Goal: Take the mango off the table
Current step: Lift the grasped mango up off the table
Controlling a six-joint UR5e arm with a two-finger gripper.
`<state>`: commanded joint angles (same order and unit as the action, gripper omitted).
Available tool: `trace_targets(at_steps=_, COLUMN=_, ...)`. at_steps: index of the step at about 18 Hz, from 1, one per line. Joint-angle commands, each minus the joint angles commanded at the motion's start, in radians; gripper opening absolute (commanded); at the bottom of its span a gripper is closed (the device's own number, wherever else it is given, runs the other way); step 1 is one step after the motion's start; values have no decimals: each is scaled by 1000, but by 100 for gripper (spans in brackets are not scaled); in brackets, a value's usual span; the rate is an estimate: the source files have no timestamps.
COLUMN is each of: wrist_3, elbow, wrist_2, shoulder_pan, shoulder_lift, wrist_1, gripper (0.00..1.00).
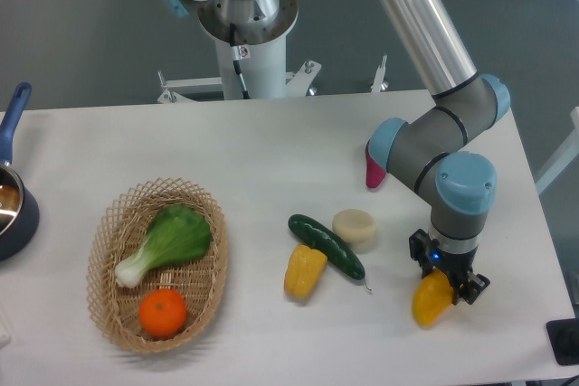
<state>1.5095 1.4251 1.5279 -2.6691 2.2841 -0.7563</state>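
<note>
The mango (431, 303), glossy yellow-orange, is at the front right of the white table (271, 142). My gripper (445, 279) comes down from above, and its black fingers (422, 250) close on the mango's upper end. The mango's lower end points toward the table's front edge. I cannot tell whether it touches the tabletop or hangs just above it.
A bumpy yellow corn piece (305, 270), a dark green cucumber (326, 246) and a pale round piece (354, 226) lie left of the gripper. A pink object (374, 171) sits behind the arm. A wicker basket (107, 250) holds a bok choy (167, 241) and an orange (163, 312). A blue pot (14, 210) is at the left edge.
</note>
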Motion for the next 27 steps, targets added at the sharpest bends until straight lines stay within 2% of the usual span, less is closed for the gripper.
trace_targets(at_steps=2, wrist_3=-15, elbow=-8, wrist_2=-8, shoulder_pan=2, shoulder_lift=-26, wrist_1=-2, gripper=35)
trace_targets(at_steps=4, wrist_3=-95, elbow=-20, wrist_2=-37, shoulder_pan=14, shoulder_lift=-64, wrist_1=-2, gripper=35)
trace_targets(at_steps=6, wrist_3=-201, elbow=-41, wrist_2=-93, shoulder_pan=32, shoulder_lift=-127, wrist_1=0, gripper=35)
trace_targets(at_steps=11, wrist_3=-435, elbow=-55, wrist_2=-365, shoulder_pan=41, shoulder_lift=-261, wrist_1=0, gripper=36)
trace_targets(at_steps=13, wrist_3=-521, elbow=-46, wrist_2=-413, shoulder_pan=37, shoulder_lift=-307, wrist_1=-2, gripper=36)
trace_targets(at_steps=16, wrist_3=-632, elbow=-46, wrist_2=-416, shoulder_pan=37, shoulder_lift=-340, wrist_1=-2, gripper=36)
trace_targets(at_steps=27, wrist_3=-713, elbow=-17, wrist_2=-454, shoulder_pan=44, shoulder_lift=-399, wrist_1=-3, gripper=36)
